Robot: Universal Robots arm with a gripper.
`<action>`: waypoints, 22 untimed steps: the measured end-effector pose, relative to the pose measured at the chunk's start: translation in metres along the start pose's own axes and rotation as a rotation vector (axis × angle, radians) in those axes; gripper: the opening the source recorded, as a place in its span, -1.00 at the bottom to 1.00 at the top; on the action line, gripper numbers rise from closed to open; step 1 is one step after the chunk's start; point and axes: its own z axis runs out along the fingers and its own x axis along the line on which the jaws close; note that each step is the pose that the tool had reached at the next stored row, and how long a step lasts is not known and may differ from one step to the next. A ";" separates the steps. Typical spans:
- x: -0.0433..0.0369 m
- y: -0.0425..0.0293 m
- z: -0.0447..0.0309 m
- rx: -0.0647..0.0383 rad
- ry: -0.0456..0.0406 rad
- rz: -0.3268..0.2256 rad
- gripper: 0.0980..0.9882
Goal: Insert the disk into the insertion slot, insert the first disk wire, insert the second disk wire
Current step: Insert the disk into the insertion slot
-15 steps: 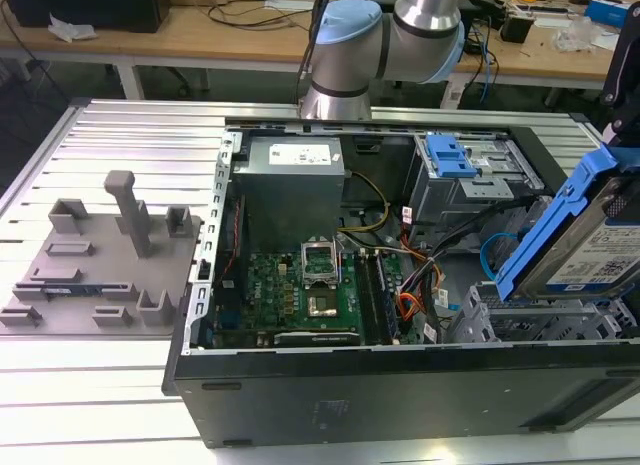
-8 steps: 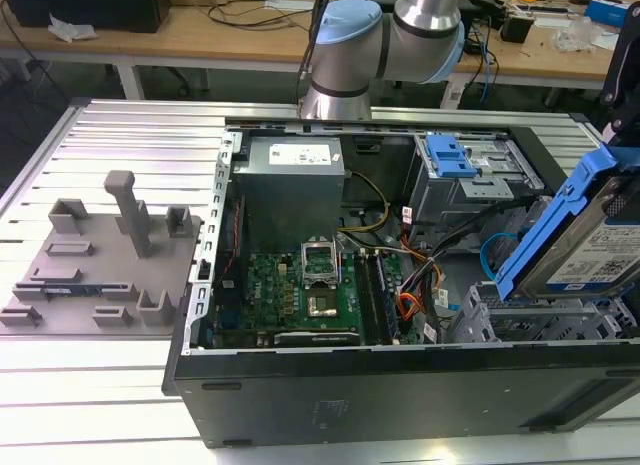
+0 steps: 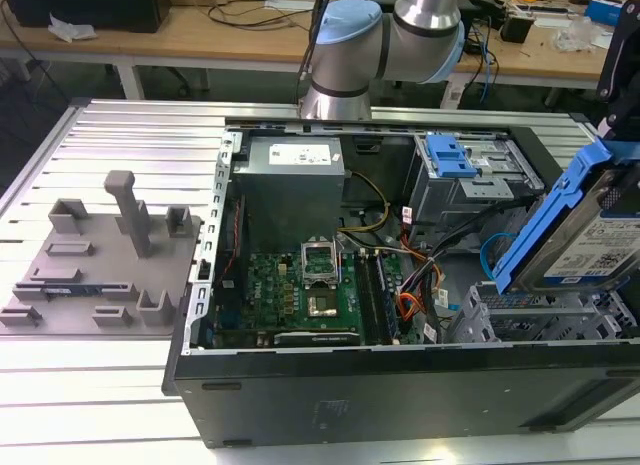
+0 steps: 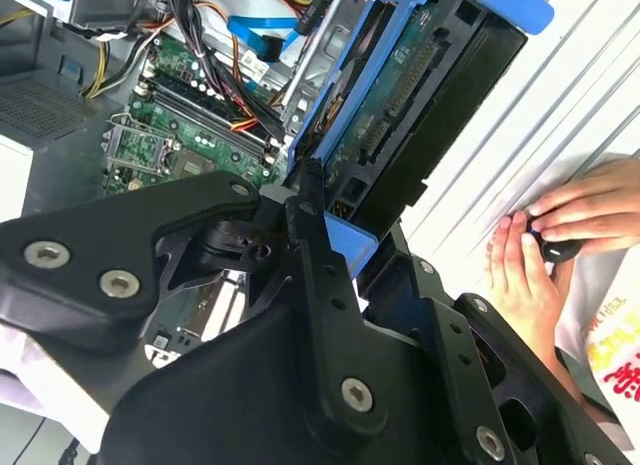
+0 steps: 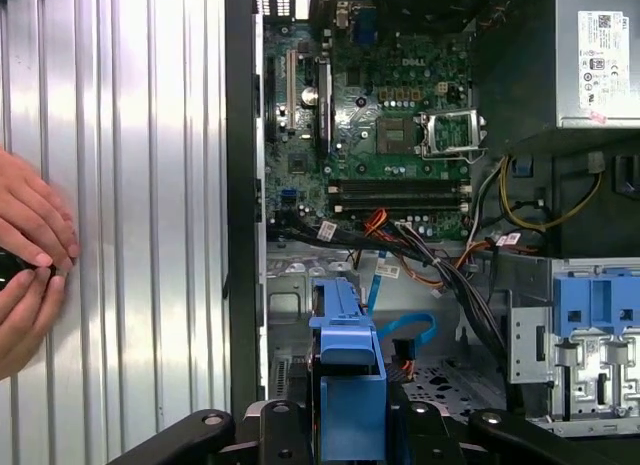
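Gripper (image 4: 345, 233) clamped on the disk (image 3: 590, 235) by its blue caddy (image 5: 348, 370). The drive hangs tilted from the fingers, just above the insertion slot (image 3: 525, 315), not yet in. Judged rigid, fairly heavy, shock-sensitive — grip caddy edges, never the label face.

The exterior view looks down obliquely on the open black computer case (image 3: 400, 395); both wrist views look from close above, sharing its green motherboard (image 4: 190, 95) (image 5: 380, 95).

Open PC case (image 3: 400, 395) w/ green mobo (image 3: 300, 290), grey PSU (image 3: 290, 175); grey fixture plate (image 3: 90, 255) beside it.
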 end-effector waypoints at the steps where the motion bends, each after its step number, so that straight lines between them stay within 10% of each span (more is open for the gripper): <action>1: -0.0005 -0.0001 0.0001 0.000 0.0000 0.000 -0.40; 22: -0.0138 -0.0012 0.0052 -0.002 0.0004 -0.033 -0.40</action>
